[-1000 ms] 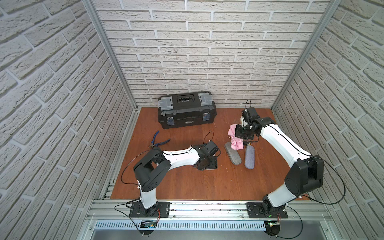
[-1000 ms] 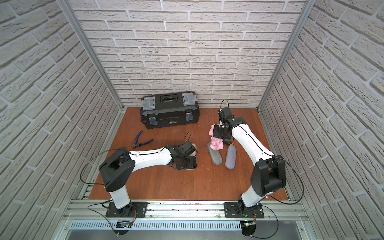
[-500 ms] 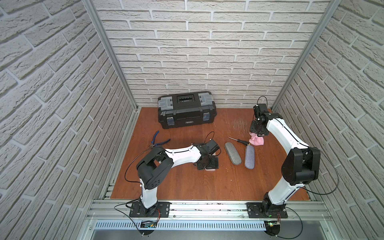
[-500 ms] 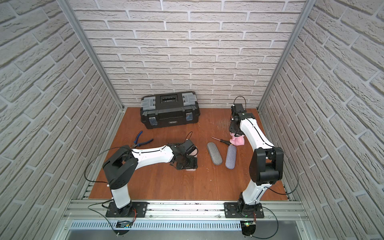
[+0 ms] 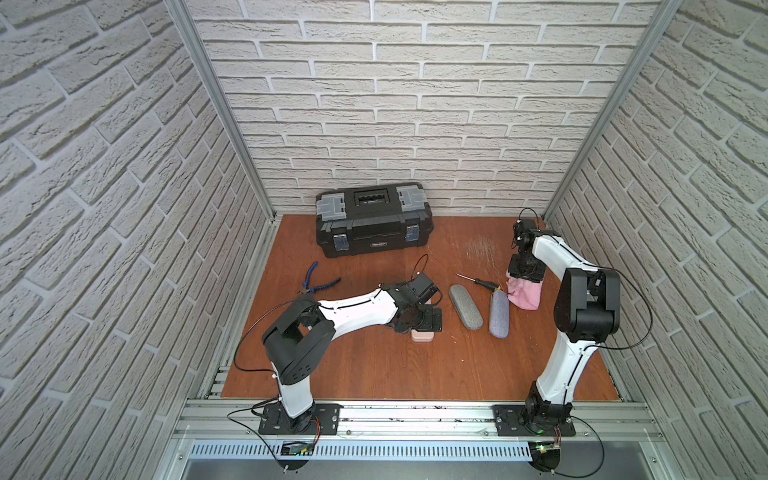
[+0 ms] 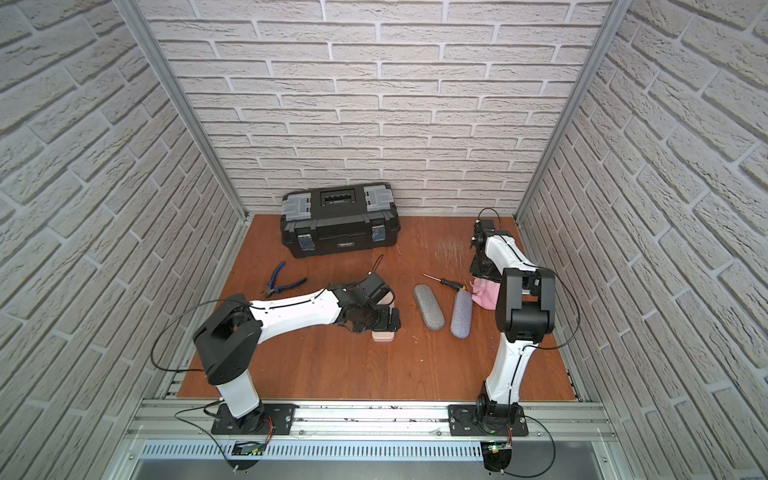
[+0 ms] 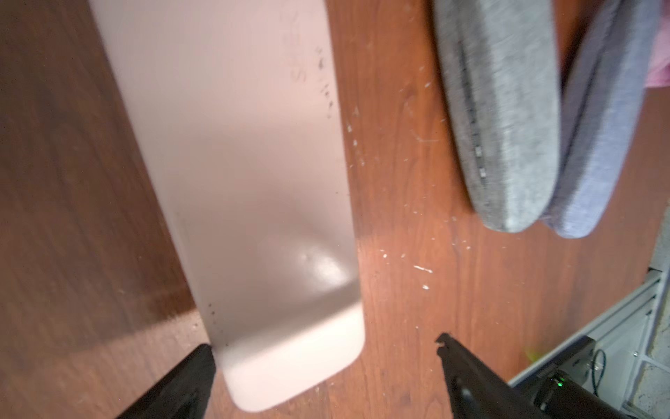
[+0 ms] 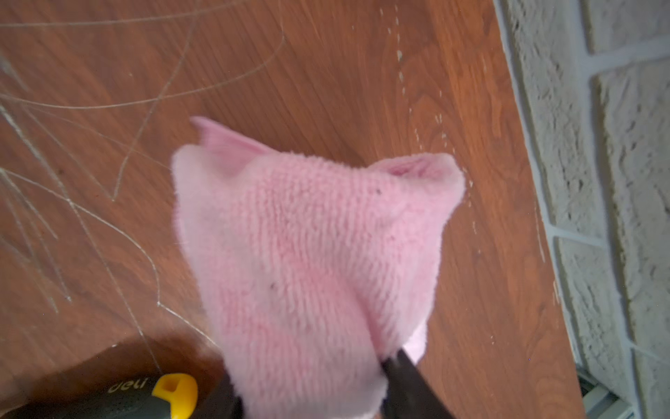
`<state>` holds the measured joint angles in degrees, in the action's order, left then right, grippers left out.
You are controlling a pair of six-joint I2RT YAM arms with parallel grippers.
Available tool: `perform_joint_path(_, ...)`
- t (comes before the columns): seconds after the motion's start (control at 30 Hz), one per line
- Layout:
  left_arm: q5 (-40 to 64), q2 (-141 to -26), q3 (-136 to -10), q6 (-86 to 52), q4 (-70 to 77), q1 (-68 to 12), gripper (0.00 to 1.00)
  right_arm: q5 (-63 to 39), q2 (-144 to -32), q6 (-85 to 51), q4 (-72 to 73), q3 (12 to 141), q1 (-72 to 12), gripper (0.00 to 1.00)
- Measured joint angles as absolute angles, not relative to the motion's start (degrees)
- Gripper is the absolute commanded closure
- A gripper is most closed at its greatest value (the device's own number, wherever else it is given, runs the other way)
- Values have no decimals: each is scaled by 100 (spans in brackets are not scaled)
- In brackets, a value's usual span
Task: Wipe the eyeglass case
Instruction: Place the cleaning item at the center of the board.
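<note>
Two changes | left fingers (image 7: 471, 381) spread beside case (image 7: 246, 181) | cloth (image 8: 308, 254) carried rightward

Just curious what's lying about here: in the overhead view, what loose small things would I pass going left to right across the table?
Blue-handled pliers → pale pink case → grey case → blue-grey case → pink cloth.

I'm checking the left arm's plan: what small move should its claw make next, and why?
Probably lift the left claw straight up, clear of the pale pink case. Its jaws stand open astride the case's end, gripping nothing, and the pink cloth is far off in the right claw, so no wiping is underway.
</note>
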<state>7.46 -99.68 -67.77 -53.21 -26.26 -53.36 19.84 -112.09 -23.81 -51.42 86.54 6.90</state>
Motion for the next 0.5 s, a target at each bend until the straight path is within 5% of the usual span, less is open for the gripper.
perform_joint_path(0.07, 574, -9695, -6781, -5190, -2716, -5334, 2, 2027, -11181, -2364, -5188, 8667, 670, 25)
perform_joint_path(0.5, -1076, -8023, -6687, -4123, -3500, -4624, 2, 2543, -10099, -2165, -5518, 8934, 141, 23)
